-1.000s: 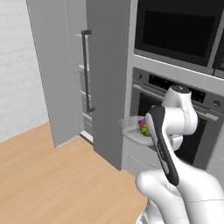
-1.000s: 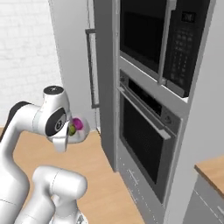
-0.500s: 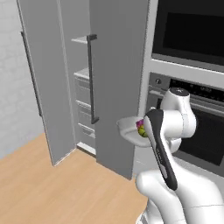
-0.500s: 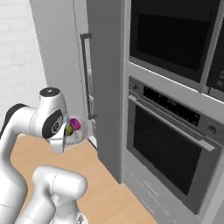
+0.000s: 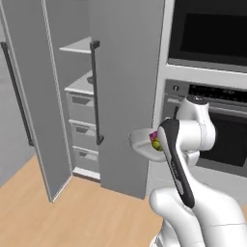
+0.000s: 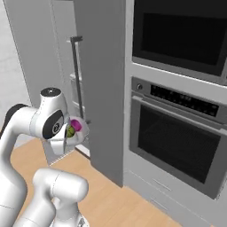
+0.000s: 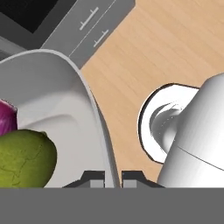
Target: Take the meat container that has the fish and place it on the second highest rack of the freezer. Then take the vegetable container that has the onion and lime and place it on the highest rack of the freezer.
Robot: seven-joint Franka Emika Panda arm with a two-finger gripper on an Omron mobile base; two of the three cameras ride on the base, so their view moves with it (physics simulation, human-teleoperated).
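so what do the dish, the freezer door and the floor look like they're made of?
Dish: pale grey, smooth, soft sheen on the rim; glazed ceramic or plastic, the render leaves it open. It carries a lime and an onion. The end effector is shut on its rim.
Freezer door: flat matte grey, likely painted or brushed metal, with a dark bar handle.
Floor: light wood, visible plank grain.
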